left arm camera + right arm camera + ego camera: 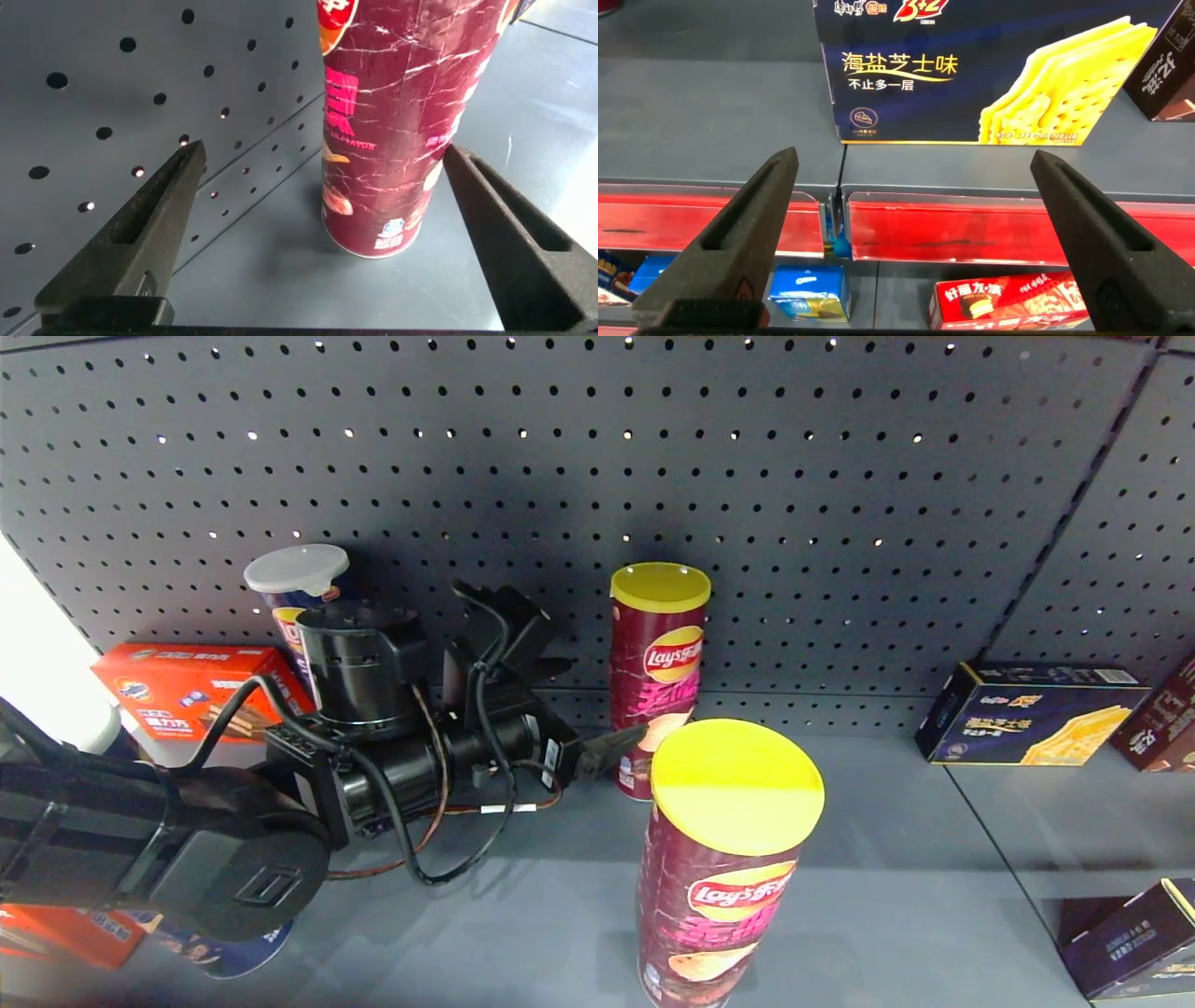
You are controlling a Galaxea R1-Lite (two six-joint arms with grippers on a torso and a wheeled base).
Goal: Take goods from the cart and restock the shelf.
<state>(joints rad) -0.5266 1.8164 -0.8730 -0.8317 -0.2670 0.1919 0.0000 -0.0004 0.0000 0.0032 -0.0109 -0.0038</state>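
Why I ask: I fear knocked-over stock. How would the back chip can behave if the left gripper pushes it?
The back can is tall, narrow and upright, so a high push would probably tip it; once down, its round body would likely roll. Its wall looks stiff and glossy, so the left gripper might slip on it.

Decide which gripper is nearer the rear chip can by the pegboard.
Left. The left gripper sits open close beside the rear chip can; the right gripper faces a navy cracker box farther along the shelf.
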